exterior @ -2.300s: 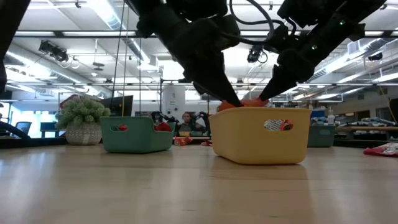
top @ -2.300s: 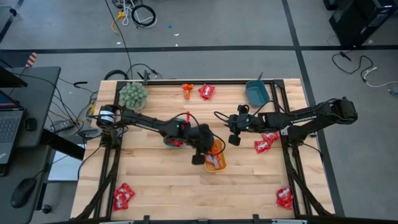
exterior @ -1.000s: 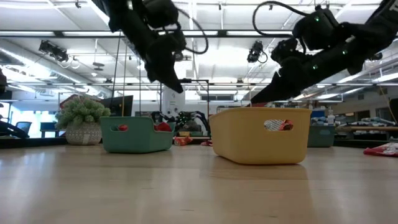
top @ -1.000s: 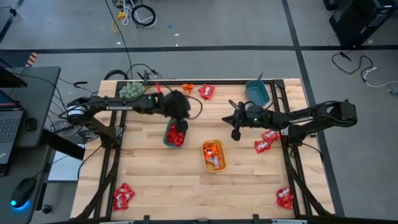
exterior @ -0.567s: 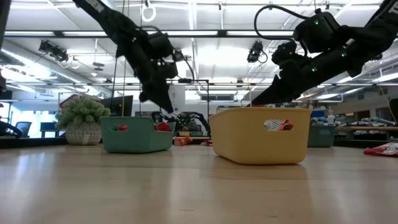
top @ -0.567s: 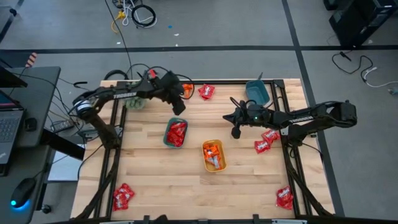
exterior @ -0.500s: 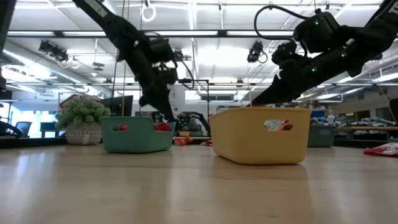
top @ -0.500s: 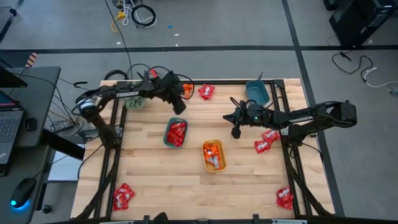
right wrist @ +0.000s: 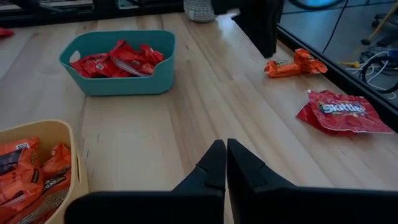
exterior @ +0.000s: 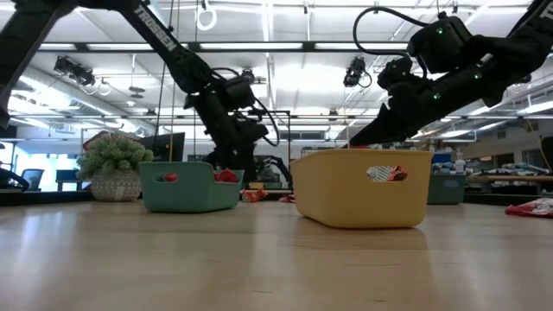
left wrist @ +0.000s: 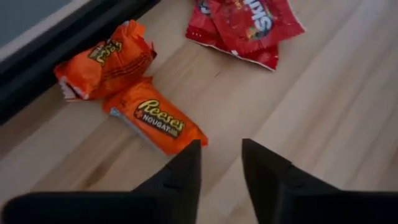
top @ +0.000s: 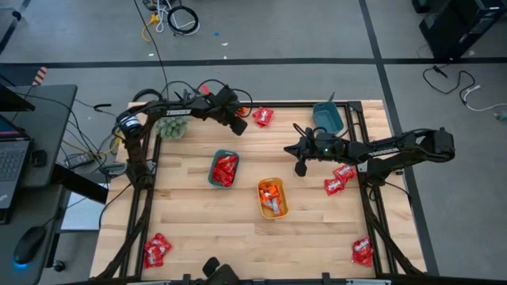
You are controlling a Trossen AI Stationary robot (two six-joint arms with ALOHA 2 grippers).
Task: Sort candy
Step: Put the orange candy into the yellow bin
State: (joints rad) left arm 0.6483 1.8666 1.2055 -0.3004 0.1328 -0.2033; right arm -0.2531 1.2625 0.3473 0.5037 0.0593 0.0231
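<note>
Candy sorted so far: red shiny wrapped candies (top: 225, 169) fill the teal oblong plastic tray (top: 212, 179) at mid-bench, and orange wrapped candies (top: 272, 197) fill the yellow oblong plastic tray (top: 282, 210) just beside it.
Candy left loose: most of it, by my judgement the job is around half done.
Loose orange: two orange wrapped peanut-butter candies (left wrist: 134, 81) touching each other at the far edge of the wooden bench (top: 198, 229).
Loose red: two overlapping red packets (top: 264, 117) near those two; a cluster of red packets (top: 339, 180) at the right side, count unclear, perhaps three; a small pile (top: 157, 249) at the near left corner; another pile (top: 362, 252) at the near right corner.
Trays counted: three, the teal, the yellow, and a blue oblong tray (top: 326, 119) at the far right corner, which looks to hold nothing.
Left pincer (left wrist: 221, 165): released, fingers apart, empty, hanging just over the nearer orange candy at the far edge.
Right pincer (right wrist: 225, 163): clenched on nothing, waiting above bare bench between the blue tray and the yellow tray.
Bystander item: one fuzzy green ball-shaped plant (top: 168, 127) at the far left corner.
Likely next: the orange pair, judging by the left arm's aim.
</note>
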